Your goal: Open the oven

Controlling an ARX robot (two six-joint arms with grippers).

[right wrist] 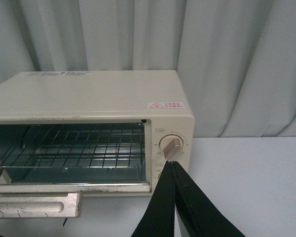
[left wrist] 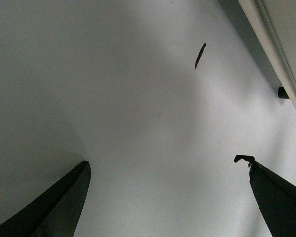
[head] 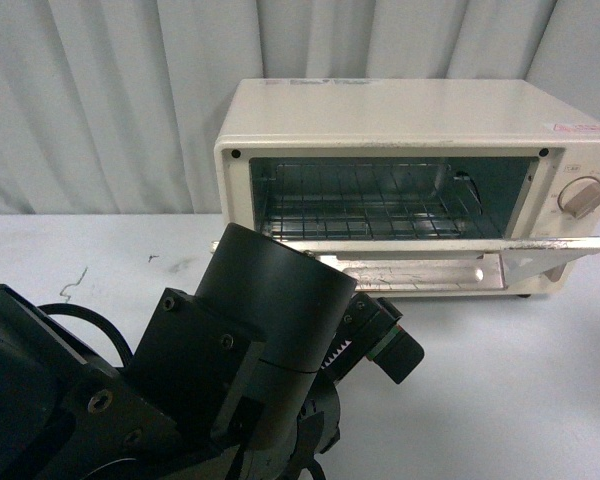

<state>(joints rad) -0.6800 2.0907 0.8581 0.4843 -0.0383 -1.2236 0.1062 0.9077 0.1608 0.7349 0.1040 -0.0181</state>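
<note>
Grey curtain in folds across the whole back. White worktop in front of it, mostly bare. The oven, cream-white and boxy, sits toward the back of the worktop just before the curtain, a bit right of centre as the robot faces it.

The left arm is black and bulky and fills the near left of the front view, reaching toward the oven's front. The right arm does not show in that view.

The door is dropped down, lying roughly level and sticking out toward the robot. The cavity is fully exposed, with the wire rack plain to see inside. I can make out the bar handle; the arm covers part of the door's front edge.

Left hand: fingers spread wide with nothing between them, hanging over bare worktop. The oven's lower edge is off to one side of it, near but not touching. From the front view the hand sits just short of the lowered door; I can't tell whether it touches.

Right hand: fingers pressed together and gripping nothing. It is aimed at the oven's right front by the upper knob and looks clear of it.

My read is that the opening is done: the door is down and neither hand holds it. What looks left is only backing the left arm away from the door.

Small stuff: a dark streak on the worktop, and a black foot under the oven.
</note>
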